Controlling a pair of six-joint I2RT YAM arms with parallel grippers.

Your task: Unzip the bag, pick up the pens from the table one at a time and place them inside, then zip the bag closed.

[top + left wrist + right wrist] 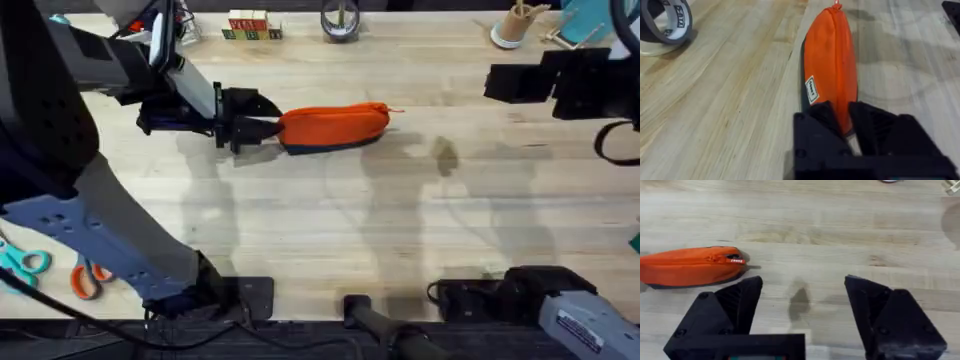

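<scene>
no text can be read: the bag [832, 60] has a small white tag with illegible print.

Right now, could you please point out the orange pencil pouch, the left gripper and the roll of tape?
orange pencil pouch [335, 125]: overhead view, middle of its orange side.
left gripper [847, 131]: left wrist view, between its fingertips at the pouch's end.
roll of tape [676, 22]: left wrist view, its outer band.

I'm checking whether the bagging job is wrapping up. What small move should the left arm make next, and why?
Probably finish closing the left gripper. It is still closing around the end of the bag, whose zipper looks closed along its length, and no pens are in sight on the table. The right gripper hangs open, apart from the bag.
</scene>
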